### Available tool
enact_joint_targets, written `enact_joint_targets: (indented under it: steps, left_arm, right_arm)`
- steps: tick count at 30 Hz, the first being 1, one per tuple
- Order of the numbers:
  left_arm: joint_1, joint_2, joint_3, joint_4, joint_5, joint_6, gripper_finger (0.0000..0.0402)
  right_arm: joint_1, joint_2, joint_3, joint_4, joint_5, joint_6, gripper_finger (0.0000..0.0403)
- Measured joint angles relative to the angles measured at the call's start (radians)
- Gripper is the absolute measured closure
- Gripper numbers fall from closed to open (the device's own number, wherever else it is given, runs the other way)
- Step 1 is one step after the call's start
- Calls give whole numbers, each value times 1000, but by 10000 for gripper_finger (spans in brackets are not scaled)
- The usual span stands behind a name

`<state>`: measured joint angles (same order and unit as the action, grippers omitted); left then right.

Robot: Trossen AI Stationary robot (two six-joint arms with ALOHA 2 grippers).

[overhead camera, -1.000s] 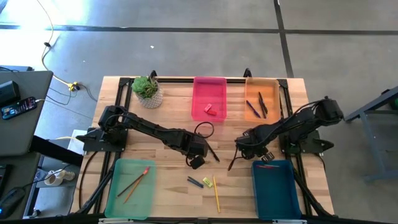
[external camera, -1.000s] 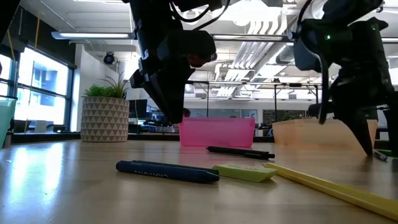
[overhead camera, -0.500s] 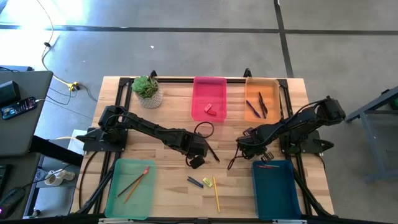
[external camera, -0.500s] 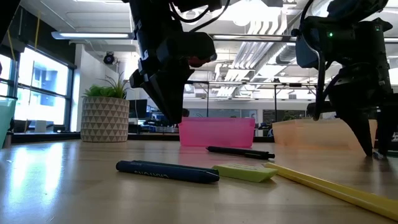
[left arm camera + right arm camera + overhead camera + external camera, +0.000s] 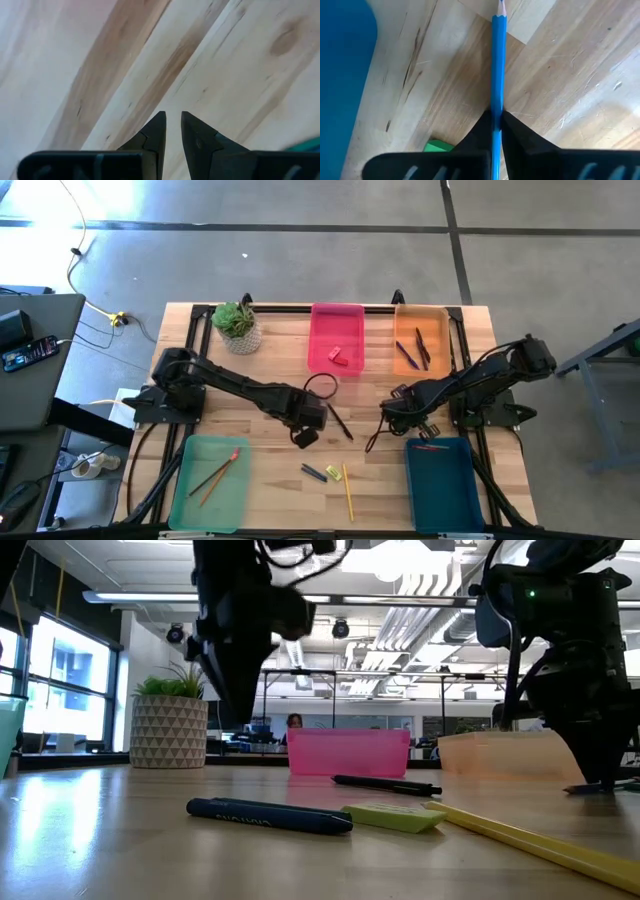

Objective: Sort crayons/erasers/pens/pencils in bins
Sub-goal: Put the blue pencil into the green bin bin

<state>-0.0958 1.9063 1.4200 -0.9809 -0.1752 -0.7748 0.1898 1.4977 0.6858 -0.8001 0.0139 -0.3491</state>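
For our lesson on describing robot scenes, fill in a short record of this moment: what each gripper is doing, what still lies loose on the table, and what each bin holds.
right gripper: shut on the slender blue pencil, beside the dark teal bin
left gripper: nearly shut, empty, above bare wooden table
loose items: black pen, dark blue crayon, yellow eraser block, long yellow pencil
pink bin: red erasers
orange bin: dark pens
light green bin: pencils

Light wood table with 4 bins, potted plant, loose pens, pencil.
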Motion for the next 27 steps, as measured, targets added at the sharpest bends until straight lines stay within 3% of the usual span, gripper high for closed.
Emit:
enact_joint_targets:
  steps: [14, 22, 27]
  left_arm:
    - [17, -162, 0, -1, -68, 78, 353]
    - [13, -239, 0, 13, -156, 165, 353]
    - [-3, -238, -13, 117, -196, 205, 353]
  right_arm:
    - [-52, -152, 24, 22, 39, 42, 400]
    - [-86, -186, 104, 105, 35, 248, 400]
    - [-86, -192, 142, 191, 35, 328, 400]
